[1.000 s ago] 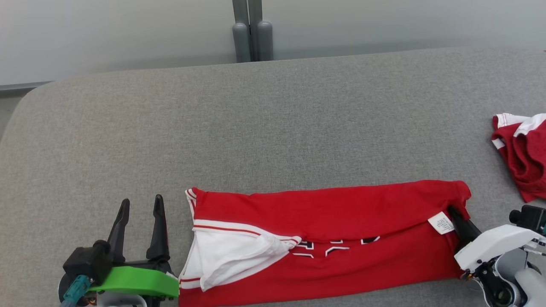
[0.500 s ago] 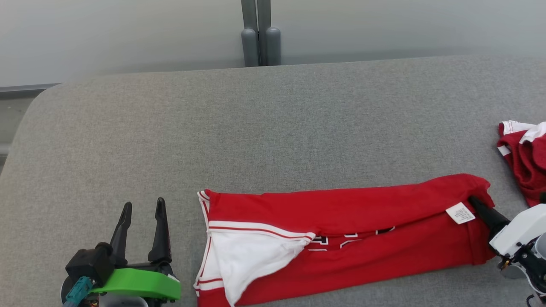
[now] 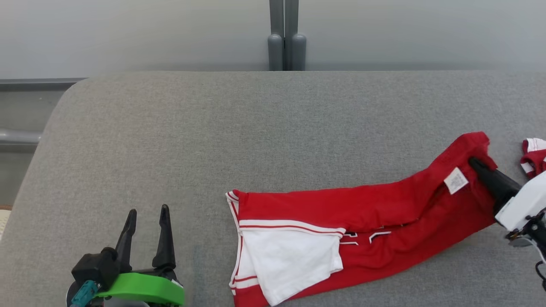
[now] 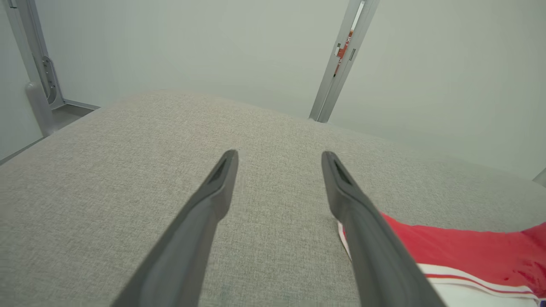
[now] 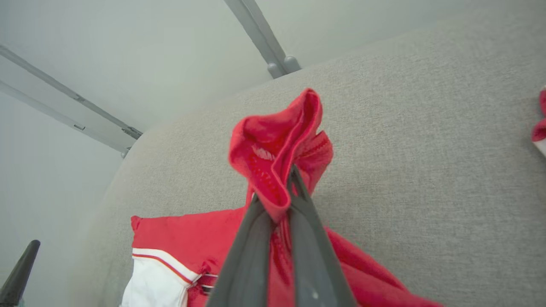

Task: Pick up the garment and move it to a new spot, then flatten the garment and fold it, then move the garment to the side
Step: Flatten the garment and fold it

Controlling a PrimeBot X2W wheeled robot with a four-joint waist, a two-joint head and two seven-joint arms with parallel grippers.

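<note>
Right pincer (image 3: 472, 162) pinches red garment (image 3: 362, 207) beside unreadable white tag (image 3: 455, 180).

A grey fabric surface (image 3: 170, 140) stretched before a pale wall (image 3: 128, 34), twin grey posts (image 3: 286, 51) at its far edge, a crumpled red-and-white cloth (image 3: 532, 160) lying at its right side.

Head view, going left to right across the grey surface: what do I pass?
Open left gripper → red garment → right gripper, shut on that garment's right end → crumpled red cloth at the right edge.
</note>
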